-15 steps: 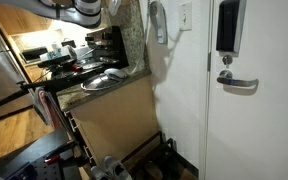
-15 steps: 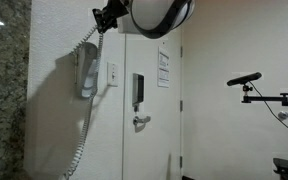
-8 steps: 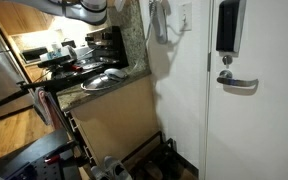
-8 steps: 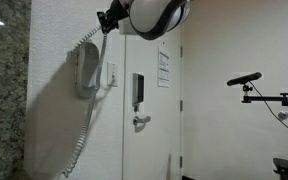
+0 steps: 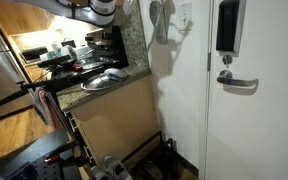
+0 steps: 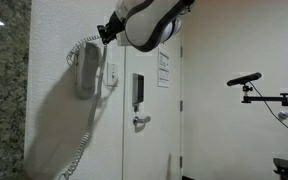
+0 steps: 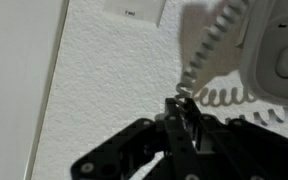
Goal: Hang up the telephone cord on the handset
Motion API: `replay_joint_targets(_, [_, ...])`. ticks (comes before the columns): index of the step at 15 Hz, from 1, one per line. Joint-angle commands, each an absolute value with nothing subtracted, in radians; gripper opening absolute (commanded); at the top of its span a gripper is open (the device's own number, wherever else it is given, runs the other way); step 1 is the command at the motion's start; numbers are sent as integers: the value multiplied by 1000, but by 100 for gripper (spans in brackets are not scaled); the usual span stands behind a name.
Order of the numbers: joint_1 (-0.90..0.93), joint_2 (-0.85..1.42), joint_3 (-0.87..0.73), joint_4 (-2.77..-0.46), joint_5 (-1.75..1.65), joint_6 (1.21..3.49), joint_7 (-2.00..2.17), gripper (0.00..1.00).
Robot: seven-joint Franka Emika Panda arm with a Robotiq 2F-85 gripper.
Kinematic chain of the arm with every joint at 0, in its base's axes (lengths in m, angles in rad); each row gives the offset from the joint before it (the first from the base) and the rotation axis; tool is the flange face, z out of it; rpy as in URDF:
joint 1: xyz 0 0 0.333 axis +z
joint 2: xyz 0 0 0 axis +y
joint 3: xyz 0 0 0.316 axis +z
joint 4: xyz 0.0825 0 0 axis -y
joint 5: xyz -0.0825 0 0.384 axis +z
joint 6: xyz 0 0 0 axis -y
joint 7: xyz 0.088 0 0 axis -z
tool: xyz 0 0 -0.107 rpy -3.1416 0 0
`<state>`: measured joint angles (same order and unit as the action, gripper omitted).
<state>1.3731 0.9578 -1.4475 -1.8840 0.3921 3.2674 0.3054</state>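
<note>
The light-grey handset (image 6: 86, 72) hangs upright on the white wall; it also shows in the exterior view (image 5: 160, 22) and at the right edge of the wrist view (image 7: 280, 55). The whitish coiled telephone cord (image 6: 92, 43) arcs from the handset's top to my gripper (image 6: 106, 34), and its long part (image 6: 82, 140) droops toward the floor. In the wrist view my gripper (image 7: 179, 108) is shut on the cord (image 7: 206, 48), just left of the handset. The fingertips are hidden in the exterior view that shows the counter.
A white switch plate (image 6: 111, 75) sits right beside the handset. A black box (image 6: 138, 92) and a lever handle (image 6: 141, 121) are on the door. A granite counter with pans (image 5: 102, 78) stands beside the wall. A camera arm (image 6: 259, 92) is further off.
My gripper has moved down and closer to the handset's top, carrying the cord. The cord's upper loop is now shorter and curves over the handset.
</note>
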Motion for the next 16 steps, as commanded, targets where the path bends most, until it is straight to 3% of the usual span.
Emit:
replay_joint_targets(1, [1323, 932, -1402, -1832, 390, 3230, 316, 3])
replay_joint_targets(13, [1262, 943, -1319, -1812, 370, 3143, 331, 3])
replay_joint_targets(14, [1263, 941, -1317, -1814, 367, 3128, 335, 38])
replay_joint_targets(15, [1261, 940, -1315, -1816, 359, 3121, 334, 39])
replay_joint_targets(16, [1263, 944, -1320, -1818, 358, 3107, 341, 46])
